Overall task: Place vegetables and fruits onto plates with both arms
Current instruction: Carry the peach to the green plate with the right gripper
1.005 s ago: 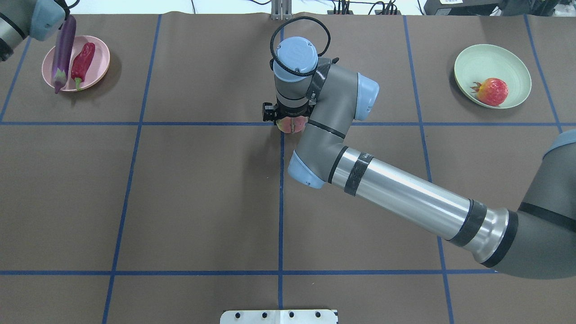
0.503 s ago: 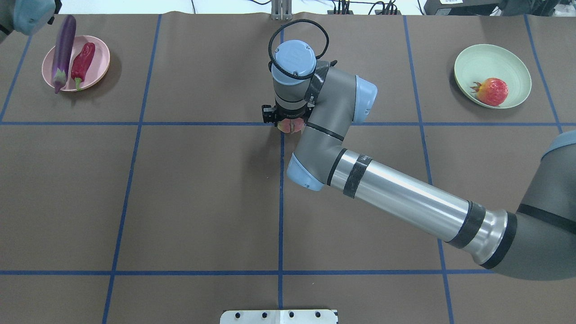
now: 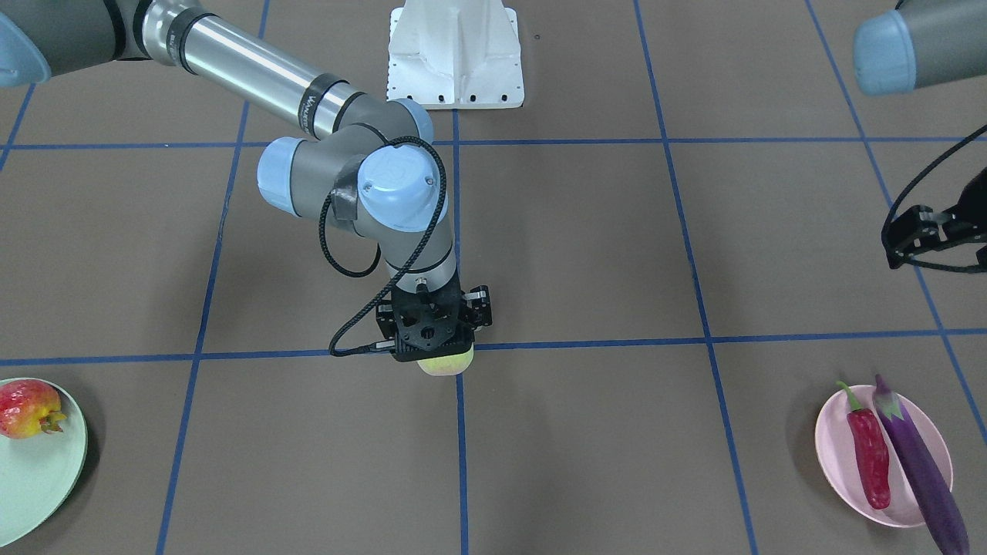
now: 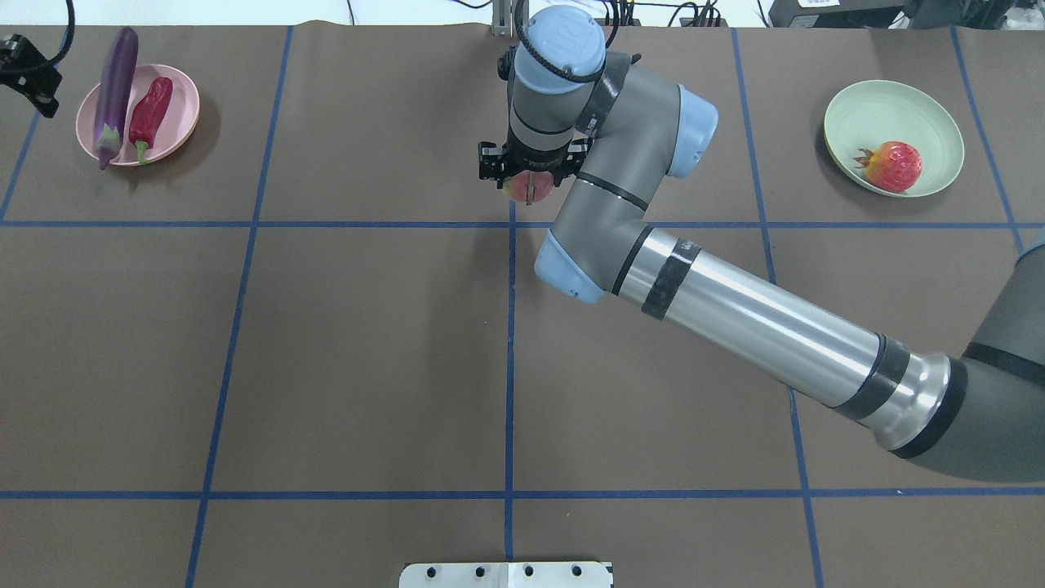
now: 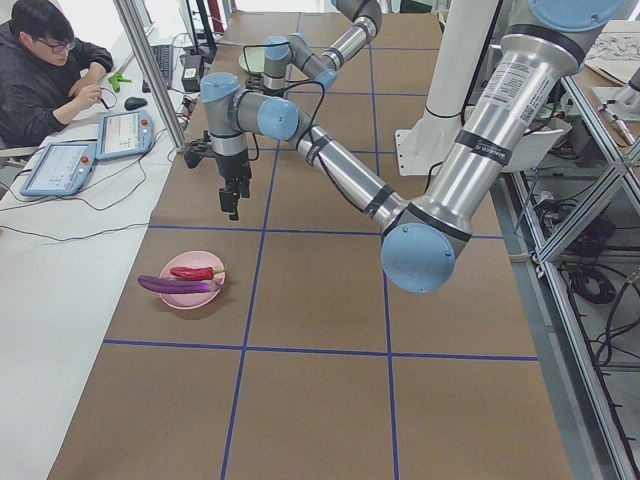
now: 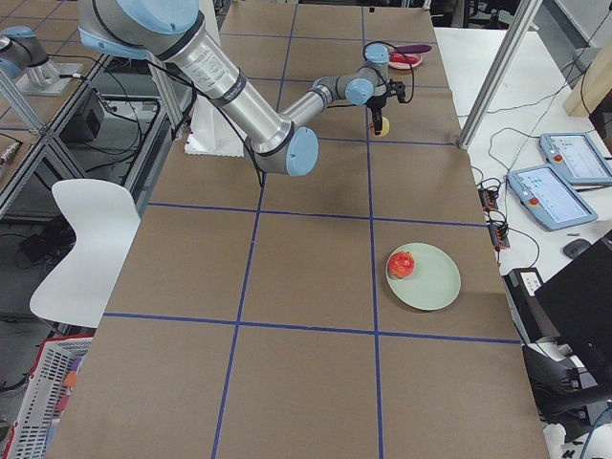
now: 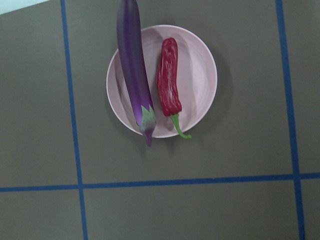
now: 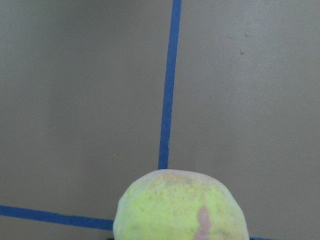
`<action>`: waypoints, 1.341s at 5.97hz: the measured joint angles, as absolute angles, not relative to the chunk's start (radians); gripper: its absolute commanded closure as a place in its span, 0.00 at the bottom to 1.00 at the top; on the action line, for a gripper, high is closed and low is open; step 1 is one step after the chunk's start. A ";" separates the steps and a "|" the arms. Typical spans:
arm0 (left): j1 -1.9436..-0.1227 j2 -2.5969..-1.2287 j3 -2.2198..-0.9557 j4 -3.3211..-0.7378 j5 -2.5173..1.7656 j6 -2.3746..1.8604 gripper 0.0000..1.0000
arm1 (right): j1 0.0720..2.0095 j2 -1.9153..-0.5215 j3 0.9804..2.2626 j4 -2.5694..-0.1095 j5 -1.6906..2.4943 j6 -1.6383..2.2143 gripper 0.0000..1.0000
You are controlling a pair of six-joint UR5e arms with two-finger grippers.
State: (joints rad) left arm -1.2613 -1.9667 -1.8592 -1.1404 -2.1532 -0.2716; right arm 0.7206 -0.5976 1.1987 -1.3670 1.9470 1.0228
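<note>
Right pincer [image 4: 531, 181] is clenching the peach [image 3: 446, 364] above the bench [image 3: 586, 462]. Left pincer [image 3: 902, 239] is hovering near the pink plate [image 3: 837, 455] — grip unclear.

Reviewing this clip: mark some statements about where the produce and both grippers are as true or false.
1. The right gripper has its jaws shut on the peach. True.
2. The pomegranate lies on the pink plate. False: it lies on the green plate.
3. The eggplant and the chili pepper both lie on the pink plate. True.
4. The left gripper holds the eggplant. False: it is clear of the eggplant and holds nothing.
5. The peach rests on the green plate. False: it is over the table's middle.
</note>
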 measured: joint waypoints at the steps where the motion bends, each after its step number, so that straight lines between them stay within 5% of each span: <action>1: -1.261 -1.911 -1.922 -1.144 -2.166 -0.276 0.00 | 0.768 -0.608 1.233 -1.414 1.987 1.013 1.00; 4: -1.272 -1.863 -1.956 -1.150 -2.163 -0.269 0.00 | 0.976 -0.740 1.314 -1.458 2.094 0.766 1.00; 8: -1.310 -1.843 -1.942 -1.151 -2.166 -0.194 0.00 | 1.220 -0.866 1.198 -1.435 2.153 0.304 1.00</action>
State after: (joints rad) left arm -1.3098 -1.8431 -1.9420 -1.1505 -2.1662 -0.1941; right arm 1.2199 -0.8657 1.1982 -1.4351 2.1527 0.3041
